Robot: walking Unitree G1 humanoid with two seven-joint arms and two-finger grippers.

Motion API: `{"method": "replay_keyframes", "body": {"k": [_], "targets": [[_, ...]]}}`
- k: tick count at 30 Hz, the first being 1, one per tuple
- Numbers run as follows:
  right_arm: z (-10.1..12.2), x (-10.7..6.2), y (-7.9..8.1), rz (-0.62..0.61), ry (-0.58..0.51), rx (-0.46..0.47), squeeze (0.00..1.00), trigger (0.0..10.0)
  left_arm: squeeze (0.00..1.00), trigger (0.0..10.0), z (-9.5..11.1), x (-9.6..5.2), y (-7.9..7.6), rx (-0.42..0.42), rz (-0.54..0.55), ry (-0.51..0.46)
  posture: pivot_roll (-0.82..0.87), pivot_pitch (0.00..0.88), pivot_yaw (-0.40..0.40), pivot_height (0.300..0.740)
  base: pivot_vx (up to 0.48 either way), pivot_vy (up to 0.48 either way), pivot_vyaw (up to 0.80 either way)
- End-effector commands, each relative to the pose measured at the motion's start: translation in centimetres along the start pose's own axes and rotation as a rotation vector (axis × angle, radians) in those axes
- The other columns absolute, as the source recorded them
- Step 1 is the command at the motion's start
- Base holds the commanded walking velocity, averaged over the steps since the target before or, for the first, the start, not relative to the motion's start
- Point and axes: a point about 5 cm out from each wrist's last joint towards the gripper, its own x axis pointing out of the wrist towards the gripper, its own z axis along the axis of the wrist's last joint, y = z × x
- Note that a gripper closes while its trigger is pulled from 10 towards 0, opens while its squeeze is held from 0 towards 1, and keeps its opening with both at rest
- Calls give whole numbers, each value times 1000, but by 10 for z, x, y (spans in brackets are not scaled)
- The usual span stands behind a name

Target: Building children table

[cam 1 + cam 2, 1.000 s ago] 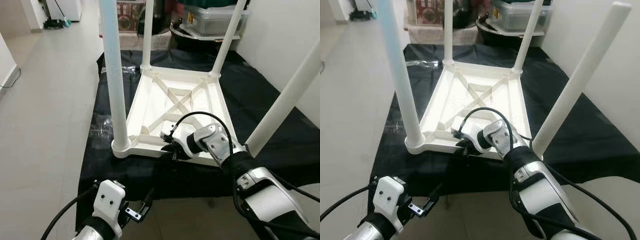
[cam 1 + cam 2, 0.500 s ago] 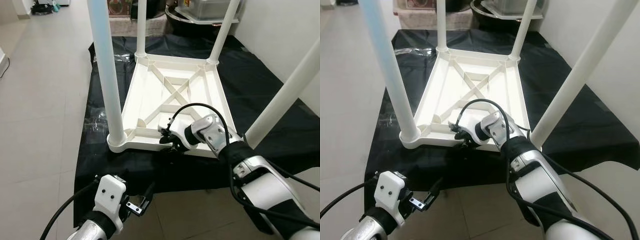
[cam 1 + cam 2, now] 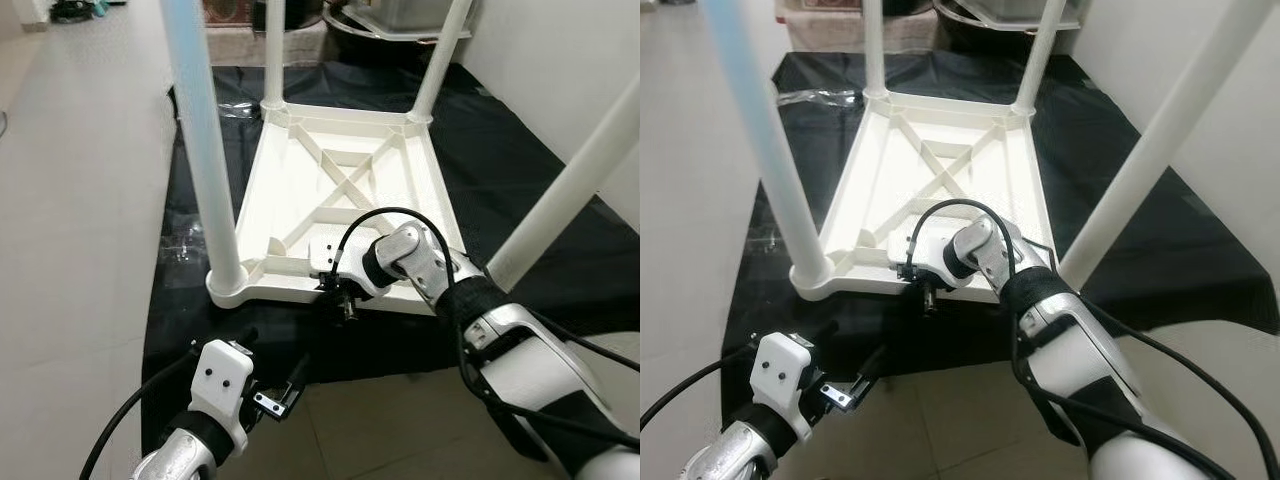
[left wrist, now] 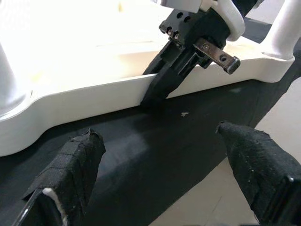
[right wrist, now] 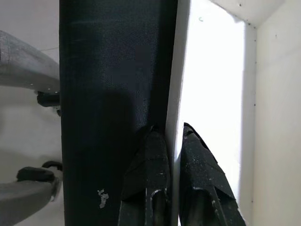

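Observation:
The white children's table (image 3: 345, 190) lies upside down on a black mat (image 3: 510, 160), its four white legs pointing up. The near left leg (image 3: 205, 150) and near right leg (image 3: 570, 190) flank my right arm. My right gripper (image 3: 340, 298) is shut on the table's near rim (image 5: 173, 94), one finger inside the frame and one outside against the mat. My left gripper (image 3: 272, 358) hangs open low at the mat's front edge, a little short of that rim (image 4: 94, 101), with nothing between its fingers (image 4: 80, 160).
Tiled floor (image 3: 80, 200) runs along the left. A white wall (image 3: 560, 50) stands close on the right. Storage boxes (image 3: 400, 15) and clutter sit behind the mat. Crumpled clear plastic (image 3: 180, 245) lies on the mat beside the near left leg.
The camera has shifted, so the whole scene sits differently. My right gripper stays on the near rim, its fingers turned more downward. The left gripper is almost unmoved.

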Motion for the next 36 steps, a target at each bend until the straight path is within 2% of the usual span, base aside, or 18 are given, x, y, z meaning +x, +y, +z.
{"method": "replay_keyframes", "body": {"k": [1, 2, 8, 10, 11, 14, 17, 23, 26, 27, 29, 30, 31, 32, 36], "targets": [[15, 0, -1, 26, -43, -120, 0, 0, 0, 10000, -7, 0, -3, -8, 0, 37, 71, 194, -126, 740, 0, 0, 0], [22, 3, 0, 19, -94, -136, 0, 0, 0, 10000, -6, 1, -3, -7, -2, 33, 69, 195, -127, 740, 0, 0, 0], [29, 6, 2, 28, -146, -171, 0, 0, 0, 10000, -6, 2, -4, -8, -4, 30, 69, 196, -126, 740, 0, 0, 0], [43, 10, 8, 71, -264, -225, 0, 0, 0, 10000, -6, 4, -4, -3, -9, 28, 69, 194, -127, 740, 0, 0, 0], [46, 10, 9, 81, -277, -239, 0, 0, 0, 10000, -6, 4, -5, -1, -11, 28, 69, 194, -127, 740, 0, 0, 0], [49, 11, 9, 84, -293, -256, 0, 0, 0, 10000, -6, 4, -5, 0, -11, 28, 68, 193, -127, 740, 0, 0, 0], [53, 13, 11, 87, -296, -313, 0, 0, 0, 10000, -6, 5, -5, -1, -10, 29, 67, 192, -127, 740, 0, 0, 0], [54, 14, 11, 85, -296, -315, 0, 0, 0, 10000, -7, 5, -5, -1, -10, 29, 67, 192, -127, 740, 0, 0, 0], [56, 15, 7, 37, -290, -311, 0, 0, 0, 10000, -7, 5, -5, -2, -10, 30, 69, 183, -129, 740, 0, 0, 0], [56, 16, 4, 5, -275, -294, 0, 1098, 0, 10000, -7, 4, -6, -3, -10, 30, 69, 180, -128, 740, 0, 0, 0], [56, 16, 4, 5, -275, -294, 0, 1098, 0, 10000, -7, 4, -6, -3, -10, 30, 69, 180, -128, 740, 0, 0, 0], [57, 17, 1, -29, -266, -274, 0, 10000, 0, 10000, -8, 4, -6, -3, -11, 31, 68, 177, -127, 740, 0, 0, 0], [57, 17, 1, -29, -266, -274, 0, 10000, 0, 10000, -8, 4, -6, -3, -11, 31, 68, 177, -127, 740, 0, 0, 0], [65, 14, -8, -131, -290, -244, 0, 10000, 0, 10000, -9, 5, -6, -3, -14, 35, 67, 171, -126, 740, 0, 0, 0], [66, 11, -10, -164, -294, -284, 0, 10000, 0, 10000, -9, 5, -6, -4, -17, 37, 66, 167, -125, 740, 0, 0, 0]]}}
